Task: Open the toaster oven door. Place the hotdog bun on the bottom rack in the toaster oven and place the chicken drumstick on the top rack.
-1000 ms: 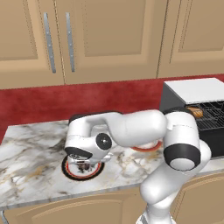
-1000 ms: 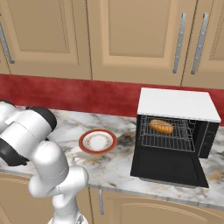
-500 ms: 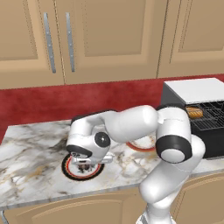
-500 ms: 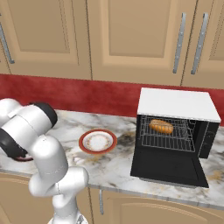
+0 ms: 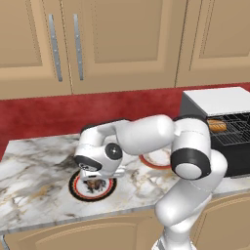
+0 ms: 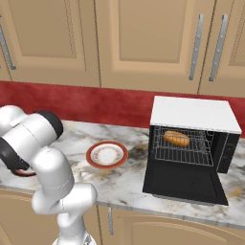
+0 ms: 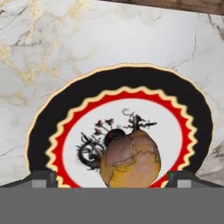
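Veined glossy marble counter (image 7: 131, 39); wooden cabinets (image 6: 134, 43).

Glossy white rounded arm (image 5: 146, 136), black joint bands, dark round cap.

no readable text, labels or numbers anywhere; plate (image 7: 43, 127) under the tool has decorative pattern only

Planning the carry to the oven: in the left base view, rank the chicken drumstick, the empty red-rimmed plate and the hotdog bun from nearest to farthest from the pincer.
1. chicken drumstick: directly under the open pincer, on the black-rimmed plate.
2. red-rimmed plate: mid-counter, to the right behind the arm.
3. hotdog bun: far right, on a rack inside the toaster oven.
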